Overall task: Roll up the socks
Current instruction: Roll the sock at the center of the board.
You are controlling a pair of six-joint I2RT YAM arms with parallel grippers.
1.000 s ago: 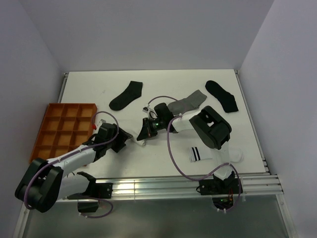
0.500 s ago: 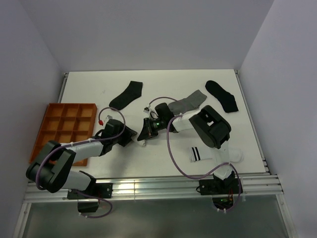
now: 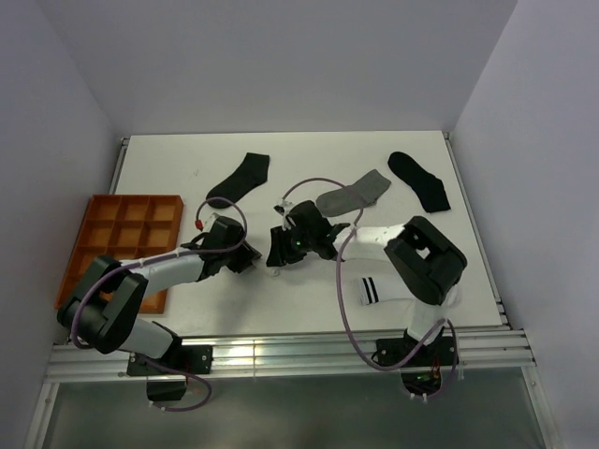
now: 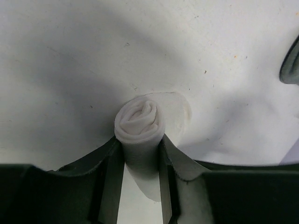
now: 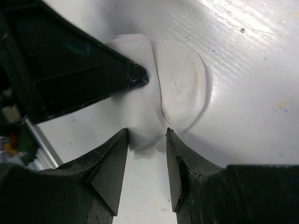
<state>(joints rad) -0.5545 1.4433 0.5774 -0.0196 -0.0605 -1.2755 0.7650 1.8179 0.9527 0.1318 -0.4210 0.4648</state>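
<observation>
White worktop (image 3: pixel 309 150) is carrying everything, and near its middle we are working the plain white sock (image 4: pixel 140 122). It is lying wound into a tight spiral, with a flat tail lying beyond it, away from the left wrist camera. Our left pincer (image 4: pixel 140 140) is clamping the roll, one finger pressing each side just behind the spiral face. Our right pincer (image 5: pixel 146 134) is meeting it head-on, its jaws standing apart either side of the sock's loose fabric; we cannot tell whether they are pinching it.

To do this step well, we are judging that the left grip should be squeezing only enough to stop the coil springing open. The right should be tucking the free cuff over the bundle, not dragging it flat. The striped sock (image 3: pixel 372 291) and the grey sock (image 3: pixel 354 194) are lying well apart from this work.
</observation>
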